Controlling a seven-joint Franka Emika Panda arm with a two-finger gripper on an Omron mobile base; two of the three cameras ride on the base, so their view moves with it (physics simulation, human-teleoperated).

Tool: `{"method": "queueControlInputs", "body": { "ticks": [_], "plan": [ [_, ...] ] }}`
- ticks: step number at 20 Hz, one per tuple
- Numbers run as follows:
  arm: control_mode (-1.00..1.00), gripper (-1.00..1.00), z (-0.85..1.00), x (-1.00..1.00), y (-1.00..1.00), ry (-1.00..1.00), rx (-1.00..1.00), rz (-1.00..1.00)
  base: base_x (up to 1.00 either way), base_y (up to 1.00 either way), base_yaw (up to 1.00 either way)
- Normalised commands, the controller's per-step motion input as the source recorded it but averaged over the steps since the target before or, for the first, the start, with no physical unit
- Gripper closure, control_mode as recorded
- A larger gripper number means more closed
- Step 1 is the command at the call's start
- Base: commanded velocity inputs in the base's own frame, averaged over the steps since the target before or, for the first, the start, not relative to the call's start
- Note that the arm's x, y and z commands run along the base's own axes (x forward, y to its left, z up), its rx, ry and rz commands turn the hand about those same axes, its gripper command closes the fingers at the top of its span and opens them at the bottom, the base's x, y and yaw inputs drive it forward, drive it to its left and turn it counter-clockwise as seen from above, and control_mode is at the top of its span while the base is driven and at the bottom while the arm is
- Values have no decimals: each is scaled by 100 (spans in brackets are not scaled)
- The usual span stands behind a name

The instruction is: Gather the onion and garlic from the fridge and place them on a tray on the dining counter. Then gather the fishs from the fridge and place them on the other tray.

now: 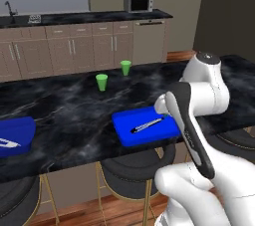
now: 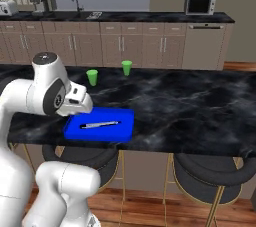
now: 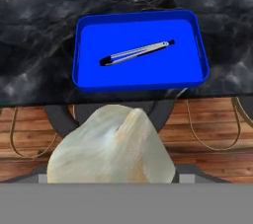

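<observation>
Black marble-look stone with white veining makes up the long table (image 1: pixel 64 105), which runs across the room in front of a row of beige cabinets (image 2: pixel 120 46) with a microwave (image 2: pixel 200 4) on their dark top. Two small green cups (image 1: pixel 101 81) stand upright near the far edge of the table, apart from each other. Close to the near edge sits a glossy blue tray (image 3: pixel 89 77) with a raised rim and rounded corners. On its flat floor lies a slender pair of silver-grey tongs (image 3: pixel 137 53), tapered, dark at both ends, lying diagonally and not touching the rim. A second blue tray (image 1: pixel 17 133) rests well to the left on the same table, with something pale on it that is too small to make out. Round dark stools (image 2: pixel 210 168) on thin brass legs stand under the table, over a wooden floor.

At the pincer (image 3: pixel 112 176), held just short of the table's near edge, a pale, cream-coloured faceted lump (image 3: pixel 111 149), looking like the garlic, sits between the jaws, which stand fairly wide around it. It hangs over the stools and floor, not over the tray.
</observation>
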Motion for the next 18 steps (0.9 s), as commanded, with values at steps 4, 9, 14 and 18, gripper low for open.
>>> {"method": "queueControlInputs", "body": {
  "ticks": [4, 9, 14, 18],
  "plan": [
    [-100, 100, -63, 82, 25, 1, 0, 0, 0, 0, 0],
    [-100, 100, -67, 79, 22, 1, 0, 0, 0, 0, 0],
    [-100, 100, -53, 73, 15, 0, 0, 0, 0, 0, 0],
    [-100, 100, -44, 52, 9, 0, -1, 0, 0, 0, 0]
  ]
}}
